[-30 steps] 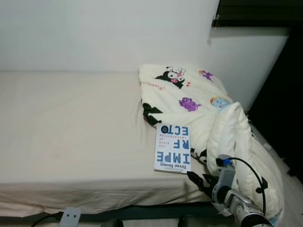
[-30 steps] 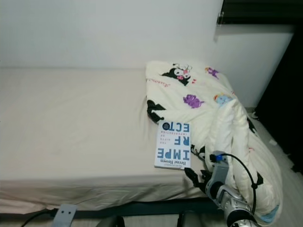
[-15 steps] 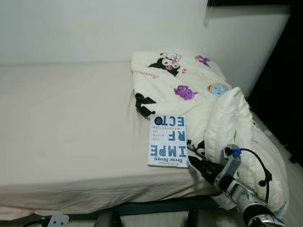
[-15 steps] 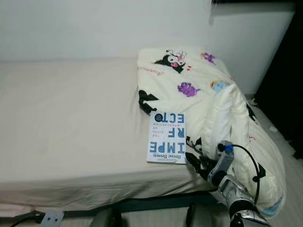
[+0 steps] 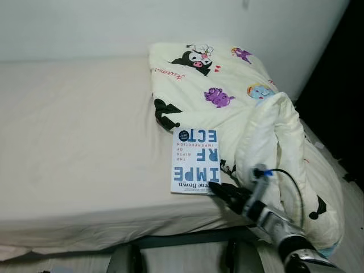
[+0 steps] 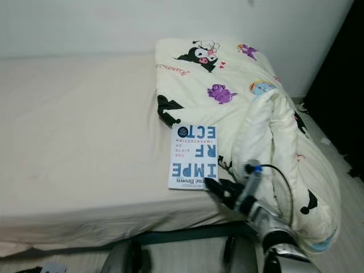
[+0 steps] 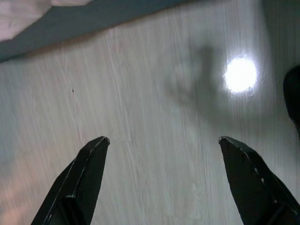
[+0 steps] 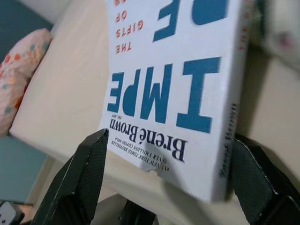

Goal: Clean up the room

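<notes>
- The bed (image 5: 74, 142), under a plain cream sheet, takes up most of the scene; a cartoon-print comforter (image 5: 250, 114) is bunched at its right end and spills over the side.
- A white paperback book (image 5: 195, 161) with blue lettering lies flat near the bed's front edge, just beside the comforter.
- The right gripper (image 8: 164, 180) reaches in at the book's near edge, fingers spread wide on either side of it, not yet clamped.
- The left gripper (image 7: 161, 147) hangs idle over the wooden floor (image 7: 154, 93), fingers apart.
- The step in hand looks like picking up the book; next, the fingers likely need to close on its edge.
</notes>
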